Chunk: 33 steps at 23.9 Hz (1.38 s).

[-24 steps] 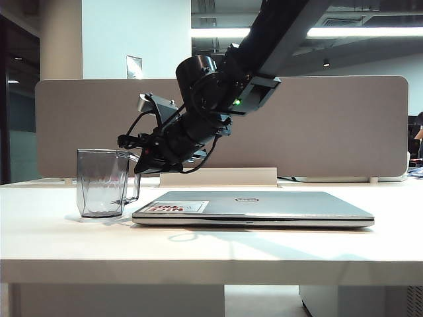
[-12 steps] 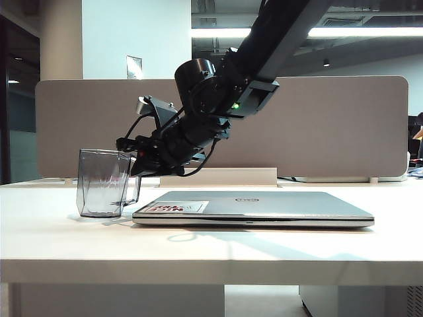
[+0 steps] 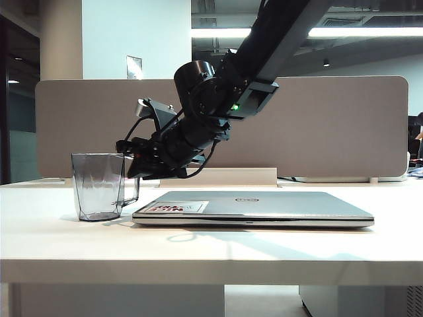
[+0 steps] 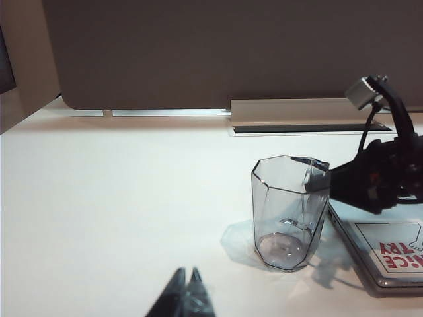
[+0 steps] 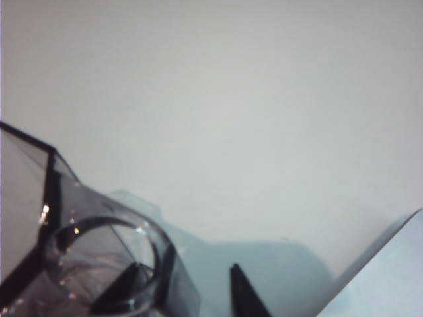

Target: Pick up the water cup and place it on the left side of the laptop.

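In the exterior view the cup stands upright on the pale table at the left of the frame, just beside the left edge of the closed laptop, its handle turned toward the laptop. The right pincer comes down from the upper right on its dark arm and sits at the cup's handle side, close to the rim; its fingers stand spread, and from this side it is hard to tell whether they touch the cup. The laptop lies flat at the middle of the frame with a white-and-red sticker at its near left corner, and a grey partition runs across behind. In the left wrist view the left pincer shows at the bottom edge of the frame with its tips pressed together, holding nothing, well apart from the cup at the lower right. In the right wrist view the cup fills the lower left corner, one dark finger showing through its clear wall and the other finger outside it, the two parted.
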Available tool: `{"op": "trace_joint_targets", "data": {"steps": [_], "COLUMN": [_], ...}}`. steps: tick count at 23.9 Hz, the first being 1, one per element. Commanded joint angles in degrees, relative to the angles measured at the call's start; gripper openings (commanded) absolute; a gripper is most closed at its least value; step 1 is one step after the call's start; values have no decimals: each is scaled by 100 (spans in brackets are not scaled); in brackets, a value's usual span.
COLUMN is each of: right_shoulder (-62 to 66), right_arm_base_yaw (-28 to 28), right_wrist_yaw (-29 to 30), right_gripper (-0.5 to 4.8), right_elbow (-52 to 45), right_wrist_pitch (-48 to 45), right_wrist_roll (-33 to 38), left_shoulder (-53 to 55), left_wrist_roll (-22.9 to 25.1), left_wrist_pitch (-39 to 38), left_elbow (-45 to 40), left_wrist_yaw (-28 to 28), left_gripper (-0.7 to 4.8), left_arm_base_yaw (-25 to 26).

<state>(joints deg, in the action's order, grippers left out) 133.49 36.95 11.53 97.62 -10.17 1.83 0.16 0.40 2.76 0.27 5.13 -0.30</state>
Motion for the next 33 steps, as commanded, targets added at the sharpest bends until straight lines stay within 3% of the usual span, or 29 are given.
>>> {"op": "trace_joint_targets", "data": {"steps": [1,12,21,23,25,33], "right_shoulder": [-254,-415,-726,-868,-1185,-2232], "right_arm_base_yaw": [28,46,28,13,4,20], "right_wrist_yaw": [-9,-166,-1084,-1182,-1182,-1132], "right_gripper": [213,212,205,151,-10,-7], "right_elbow": [33,33,33,33,33,33], "right_wrist_pitch": [216,907,1467,1565,1849,2752], "right_wrist_roll": [-61,-219,-516,-509,-509,-507], "left_shoulder": [7,7,7,7,7,90], "left_wrist_roll": [2,2,-17,-153,-413,-428], "left_wrist_pitch": [79,79,68,37,-87,-341], "left_elbow": [26,26,26,26,31,236], "left_wrist_yaw": [4,4,4,0,-17,-249], "left_gripper": [-6,-6,-6,-6,-6,-6], "left_arm_base_yaw": [0,0,0,0,0,0]}}
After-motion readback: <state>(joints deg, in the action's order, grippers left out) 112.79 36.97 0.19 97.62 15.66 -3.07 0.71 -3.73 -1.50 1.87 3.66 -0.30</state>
